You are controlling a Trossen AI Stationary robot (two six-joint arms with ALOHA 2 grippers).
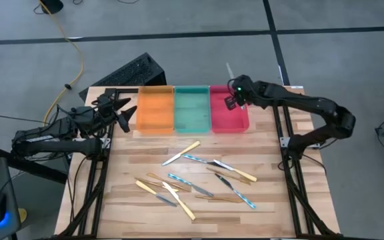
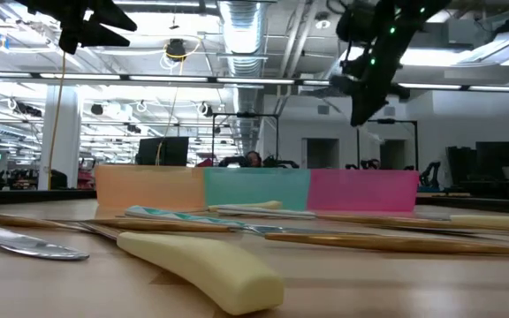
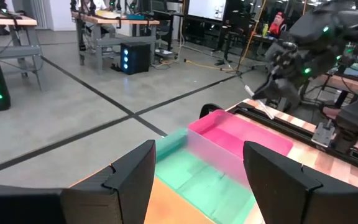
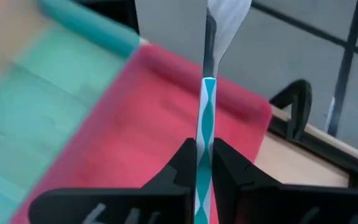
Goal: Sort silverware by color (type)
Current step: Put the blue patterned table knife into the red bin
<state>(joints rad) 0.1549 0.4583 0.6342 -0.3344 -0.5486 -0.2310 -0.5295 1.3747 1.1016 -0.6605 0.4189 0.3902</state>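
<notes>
My right tool [image 4: 204,163], upper right of centre, pinches a teal-patterned utensil [image 4: 204,118] above the red tray [image 1: 229,110]; left tool [image 1: 120,111] spread at left; remaining silverware [image 1: 199,177] on the desk [image 1: 132,207]

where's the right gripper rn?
High view: right gripper sits over the red tray's far edge, shut on a blue-striped utensil.

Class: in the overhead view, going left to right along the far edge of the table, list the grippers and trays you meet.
Open left gripper → orange plastic tray → green plastic tray → red plastic tray, with the right gripper above it, shut on a teal-patterned silver utensil.
</notes>
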